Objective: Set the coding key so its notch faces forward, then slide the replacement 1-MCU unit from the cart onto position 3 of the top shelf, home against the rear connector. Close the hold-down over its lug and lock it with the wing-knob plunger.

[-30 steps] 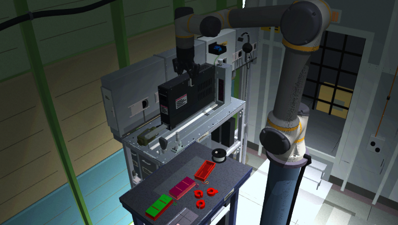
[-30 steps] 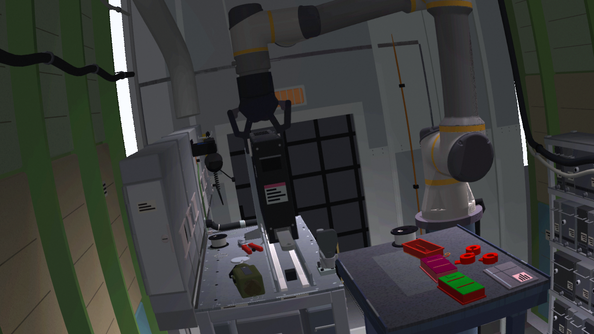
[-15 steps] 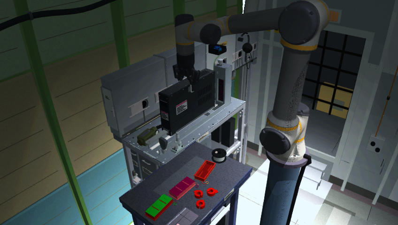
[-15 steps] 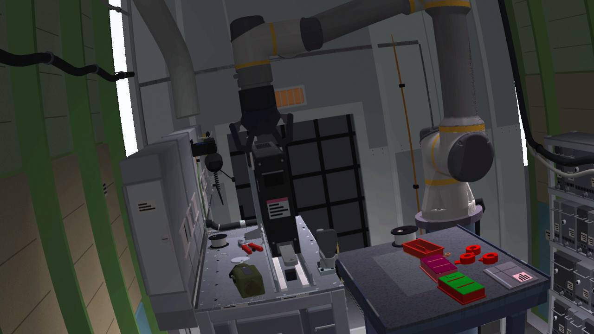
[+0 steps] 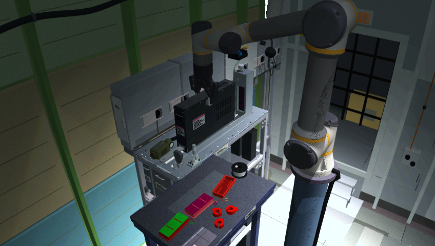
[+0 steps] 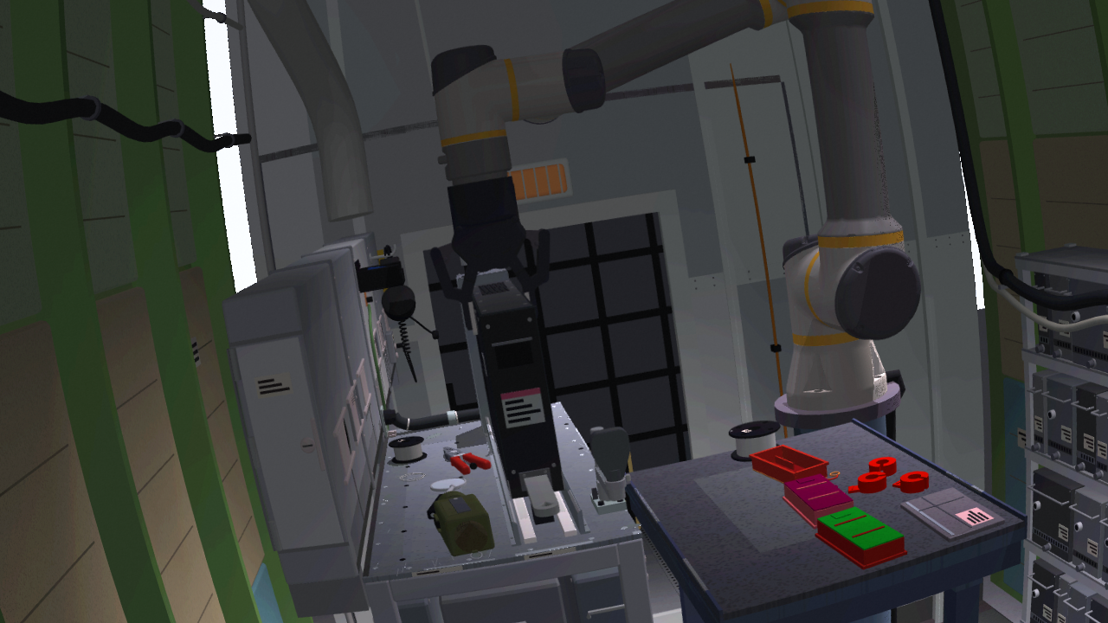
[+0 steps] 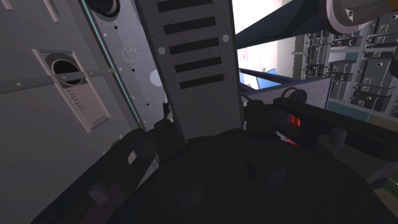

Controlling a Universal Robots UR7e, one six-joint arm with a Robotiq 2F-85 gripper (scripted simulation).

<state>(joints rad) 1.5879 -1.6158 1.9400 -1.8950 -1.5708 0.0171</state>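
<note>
The black 1-MCU unit (image 5: 205,115) stands on edge between the two pale guide rails (image 6: 546,518) of the top shelf (image 5: 201,143), its labelled face toward the cart and its lug (image 6: 539,496) low at the front. My gripper (image 5: 204,88) comes down from above, and its fingers clamp the unit's slotted top (image 7: 198,68) from both sides. The rear connector block (image 5: 243,91) stands behind the unit. The hold-down with its wing-knob plunger (image 6: 610,465) stands upright at the shelf's front, right of the rails. The coding key is hidden under the unit.
Behind the shelf, large grey units (image 5: 146,100) line the wall. An olive box (image 6: 462,524), a wire spool (image 6: 406,448) and red-handled pliers (image 6: 467,460) lie on the shelf's left. The cart (image 6: 806,511) in front carries red, magenta and green trays (image 5: 199,205), red rings and a spool (image 5: 240,169).
</note>
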